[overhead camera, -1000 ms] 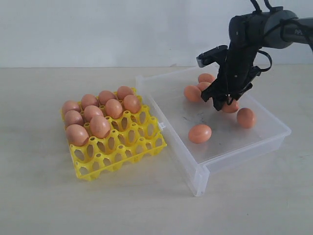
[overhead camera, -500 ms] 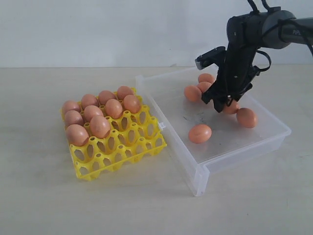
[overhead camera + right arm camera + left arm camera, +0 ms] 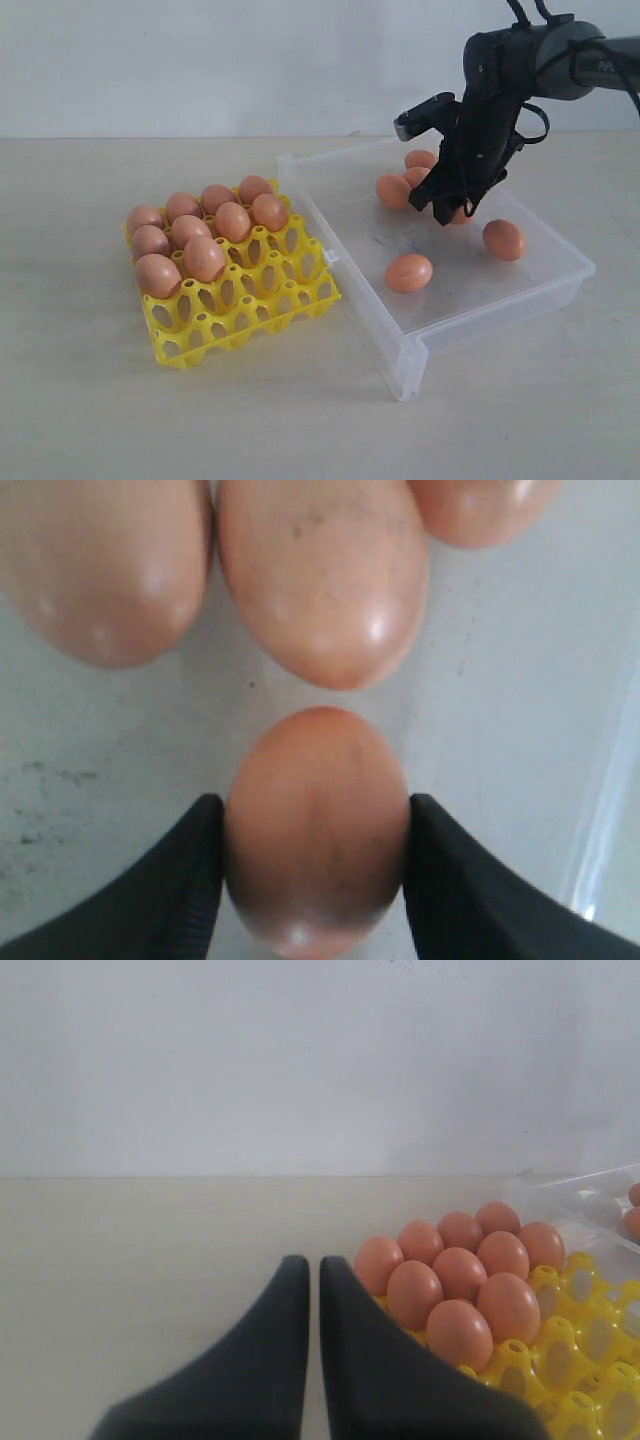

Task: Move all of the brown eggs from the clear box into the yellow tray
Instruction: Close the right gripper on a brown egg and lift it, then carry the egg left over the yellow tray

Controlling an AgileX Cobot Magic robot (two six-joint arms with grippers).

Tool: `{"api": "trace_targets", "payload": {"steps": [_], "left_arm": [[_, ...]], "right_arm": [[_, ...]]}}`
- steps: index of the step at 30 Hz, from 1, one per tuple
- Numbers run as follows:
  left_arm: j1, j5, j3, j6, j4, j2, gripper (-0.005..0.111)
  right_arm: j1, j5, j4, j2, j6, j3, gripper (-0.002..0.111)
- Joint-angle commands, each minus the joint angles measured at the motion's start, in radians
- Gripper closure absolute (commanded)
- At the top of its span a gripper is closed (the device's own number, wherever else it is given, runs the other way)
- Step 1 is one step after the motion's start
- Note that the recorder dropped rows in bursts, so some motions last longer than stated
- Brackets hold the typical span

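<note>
Right wrist view: right tool (image 3: 312,815) grips one brown egg (image 3: 318,770), three eggs (image 3: 320,580) crowding just beyond.

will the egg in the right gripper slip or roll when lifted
Likely slippery: the egg looks smooth, and the right gripper touches only its rounded sides. Being oval, it would probably roll across the clear box if released. Probably fragile, so grip gently.

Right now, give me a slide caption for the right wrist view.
Right gripper closed on one brown egg inside the clear box, three more eggs beyond it.
</note>
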Motion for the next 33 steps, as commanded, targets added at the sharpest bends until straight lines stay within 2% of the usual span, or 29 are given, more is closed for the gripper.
{"api": "trace_targets", "payload": {"steps": [1,7,11,13,16,18,20,22,25,33], "left_arm": [[-0.007,-0.012,0.004,0.005,-0.005,0.003,0.103],[-0.007,-0.012,0.004,0.005,-0.005,0.003,0.103],[-0.007,-0.012,0.004,0.005,-0.005,0.003,0.103],[-0.007,-0.012,0.004,0.005,-0.005,0.003,0.103],[-0.007,-0.012,0.004,0.005,-0.005,0.003,0.103],[-0.007,-0.012,0.004,0.005,-0.005,0.003,0.103],[-0.007,-0.012,0.004,0.005,-0.005,0.003,0.103],[-0.007,-0.012,0.004,0.005,-0.005,0.003,0.103],[-0.007,-0.012,0.004,0.005,-0.005,0.003,0.103],[-0.007,-0.012,0.004,0.005,-0.005,0.003,0.103]], "right_arm": [[-0.001,-0.111,0.059,-0.009,0.085,-0.002,0.108],[0.003,-0.339,0.283,-0.013,0.143,0.001,0.108],[0.038,-0.590,0.394,-0.056,0.143,0.116,0.108],[0.072,-0.810,0.414,-0.095,0.148,0.236,0.108],[0.141,-1.234,0.414,-0.153,0.157,0.441,0.108],[0.195,-1.478,0.394,-0.175,0.220,0.574,0.108],[0.234,-1.696,0.248,-0.180,0.397,0.675,0.108],[0.245,-1.869,0.010,-0.166,0.640,0.733,0.108],[0.242,-2.080,-0.253,-0.125,0.909,0.751,0.108],[0.244,-2.085,-0.553,-0.101,1.289,0.751,0.108]]}}
